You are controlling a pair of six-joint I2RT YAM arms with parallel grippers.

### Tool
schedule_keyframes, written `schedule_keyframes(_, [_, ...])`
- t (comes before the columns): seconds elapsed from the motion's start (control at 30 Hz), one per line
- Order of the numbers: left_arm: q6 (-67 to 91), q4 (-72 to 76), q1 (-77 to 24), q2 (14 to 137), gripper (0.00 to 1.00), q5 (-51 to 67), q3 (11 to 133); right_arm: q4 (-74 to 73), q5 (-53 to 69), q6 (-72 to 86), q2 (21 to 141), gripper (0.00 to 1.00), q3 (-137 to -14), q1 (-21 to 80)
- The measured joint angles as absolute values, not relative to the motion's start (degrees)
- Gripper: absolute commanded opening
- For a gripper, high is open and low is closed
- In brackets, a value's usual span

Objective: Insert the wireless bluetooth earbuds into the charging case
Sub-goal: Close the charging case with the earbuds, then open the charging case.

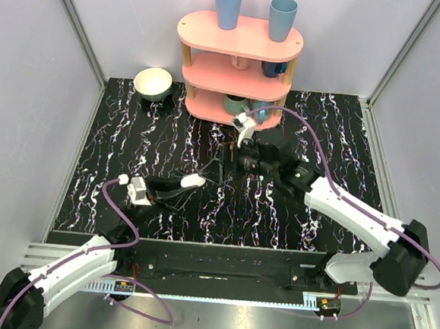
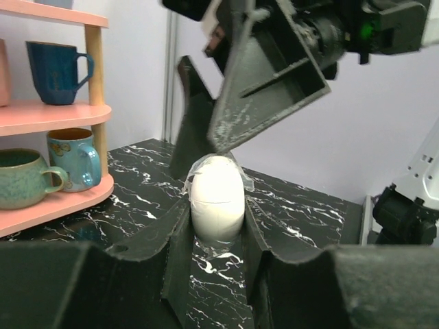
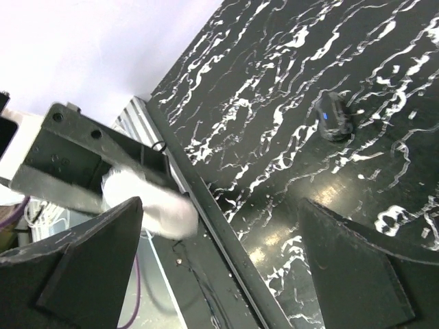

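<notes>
- The charging case (image 2: pixel 216 192) is gripped between the two fingers of the left pincer (image 2: pixel 216 221), one finger pressed to each side of it.
- The case is seen as a smooth white egg shape. Its end projects past the fingertips, and a faint seam is visible across its body.
- From above, the case (image 1: pixel 193 181) is found over the near-left part of the black marbled worktop (image 1: pixel 131 135). Whether it touches the surface cannot be told.
- The right pincer (image 3: pixel 219 205) is held wide open with nothing between its fingers. In the left wrist view, one of its fingers (image 2: pixel 264 75) is seen tilted just above the case.
- In the right wrist view, the case (image 3: pixel 147 202) is seen beyond the spread fingers, clamped in the left pincer.
- A small dark object (image 3: pixel 334 116) with a blue spot lies on the worktop, well apart from the case. Whether it is an earbud cannot be told.
- A pink shelf (image 1: pixel 241 40) stands at the far edge of the worktop, with two blue cups (image 1: pixel 227 5) on its top tier and mugs (image 2: pixel 72 159) on the lower tiers.
- A pale bowl (image 1: pixel 152 83) is set on the worktop just left of the shelf.
</notes>
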State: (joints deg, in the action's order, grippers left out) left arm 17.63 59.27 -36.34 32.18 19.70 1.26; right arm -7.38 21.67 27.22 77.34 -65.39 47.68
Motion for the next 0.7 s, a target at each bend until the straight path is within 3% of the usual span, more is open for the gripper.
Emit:
schedule_keyframes(0.3, [18.5, 56.9, -36.3, 27.5, 0.0, 12.7, 1.3, -4.6, 11.6, 21.7, 60.0, 1.0, -57.5, 47.7])
schedule_keyframes(0.7, [18.6, 54.5, -36.3, 35.0, 0.0, 18.6, 1.6, -0.3, 11.3, 23.9, 69.4, 1.0, -57.9, 47.7])
